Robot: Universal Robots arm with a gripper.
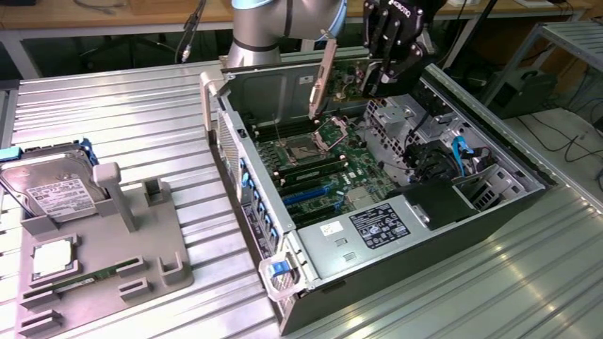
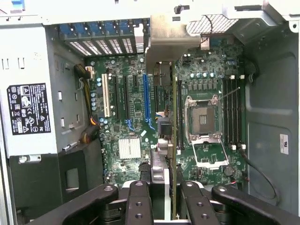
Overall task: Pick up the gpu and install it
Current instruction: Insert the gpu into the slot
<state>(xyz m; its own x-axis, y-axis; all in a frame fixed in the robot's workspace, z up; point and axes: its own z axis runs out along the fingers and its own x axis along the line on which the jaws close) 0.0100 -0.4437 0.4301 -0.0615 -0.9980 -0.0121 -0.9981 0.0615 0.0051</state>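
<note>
Claw [image 1: 382,78] [image 2: 167,201] is pinching the gpu card [image 1: 323,78] [image 2: 168,42] by its thin edge. It is holding the card on its side, up over the open computer box [image 1: 273,78]. The card is hanging above the green board [image 2: 126,108] with the long slots [image 2: 146,101], and it is not pushed in yet. I am thinking it could go down crooked, missing its slot and bumping little parts. It could also slip, because the pinch is so thin.

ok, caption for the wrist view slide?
Wrist view: fingers grip the gpu edge-on over the motherboard inside the open PC case.
</note>
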